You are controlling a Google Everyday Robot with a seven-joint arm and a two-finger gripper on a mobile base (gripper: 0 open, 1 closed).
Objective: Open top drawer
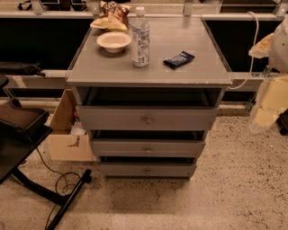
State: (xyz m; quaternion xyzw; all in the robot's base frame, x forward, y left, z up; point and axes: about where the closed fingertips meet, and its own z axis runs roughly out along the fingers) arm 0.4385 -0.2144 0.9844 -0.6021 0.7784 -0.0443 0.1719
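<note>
The top drawer [112, 119] is the widest of three grey drawers in a grey cabinet at the centre of the view. Its small round metal knob [148, 120] sits mid-front. The front stands forward of the cabinet, with a dark gap between it and the tabletop; the inside is in shadow. My pale arm hangs at the right edge of the view, and its lower end, the gripper [263, 117], is well to the right of the drawer, apart from it and higher than the cabinet top.
Two narrower drawers [147, 148] [147, 170] sit below. On the cabinet top [189, 74] stand a white bowl [113, 41], a water bottle [140, 38], a dark snack bar [178, 59] and a chip bag [112, 13]. A cardboard box [67, 134] and black stand legs [49, 193] are at the left.
</note>
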